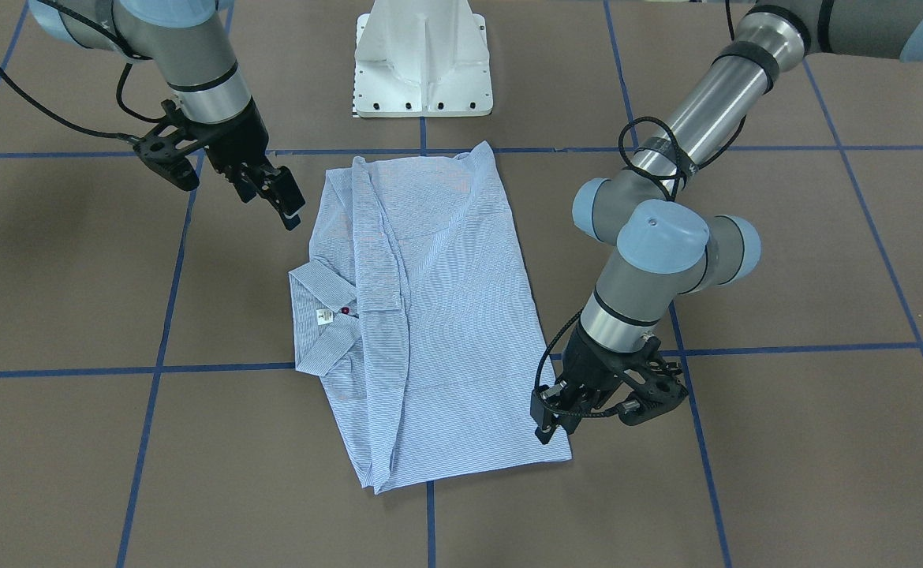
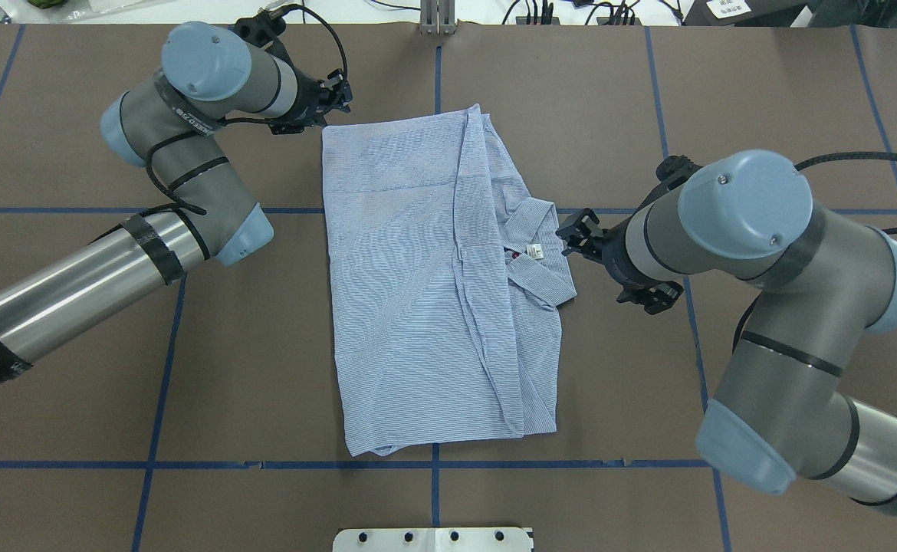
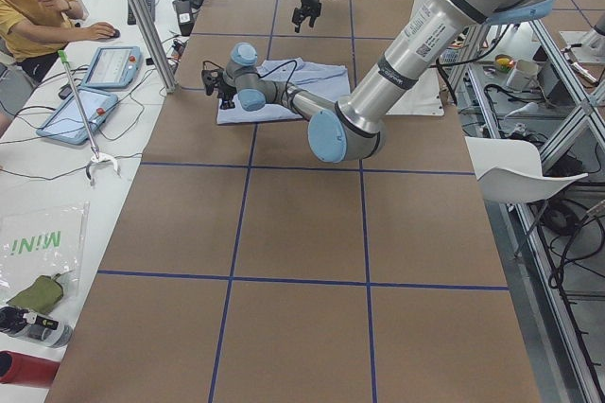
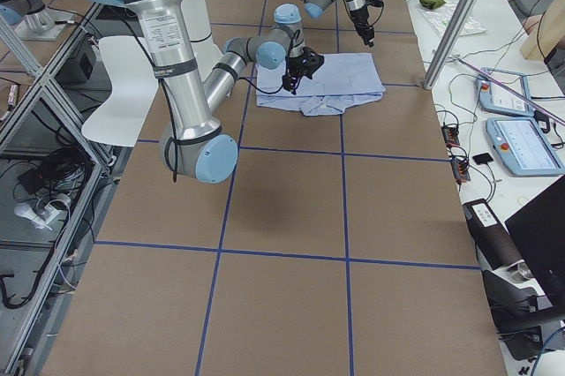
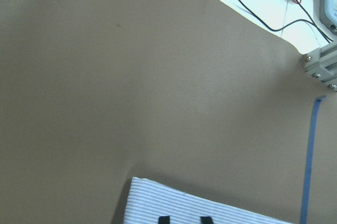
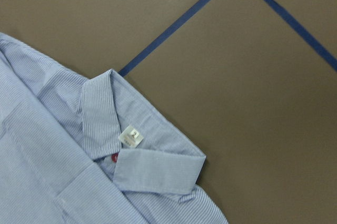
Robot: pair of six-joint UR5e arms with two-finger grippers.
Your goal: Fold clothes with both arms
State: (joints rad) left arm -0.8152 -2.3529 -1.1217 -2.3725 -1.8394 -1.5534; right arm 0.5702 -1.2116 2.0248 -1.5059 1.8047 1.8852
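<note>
Well, from across the table I saw the shirt (image 1: 446,315) lying flat on the brown table (image 1: 785,473). It was folded into a rough oblong, with its collar (image 1: 327,331) toward the robot's right. The left claw (image 1: 544,422) pointed down at the shirt's corner farthest from the white base (image 1: 422,63). The right claw (image 1: 272,193) hovered off the cloth beside the collar-side edge, its fingers spread and holding nothing.

From overhead, the shirt sat in the middle between both arms. The left claw was just beside the far left corner. The right claw was near the collar, apart from it.

Looking along the table from the robot's left, the near arm reached to the shirt's edge, and an operator (image 3: 33,6) in a yellow top sat at a desk. From the right end, the near arm's claw hung over the collar side of the shirt.

On the left wrist camera, two black fingertips (image 5: 164,220) stood apart over the striped corner with cloth showing between them, so that claw was open. I could not tell whether they touched the fabric.

On the right wrist camera, the collar lay spread, with the white label (image 6: 131,138) and a dark red button (image 6: 115,157) just below it. A blue tape line (image 6: 174,34) ran up to the shirt's edge.
</note>
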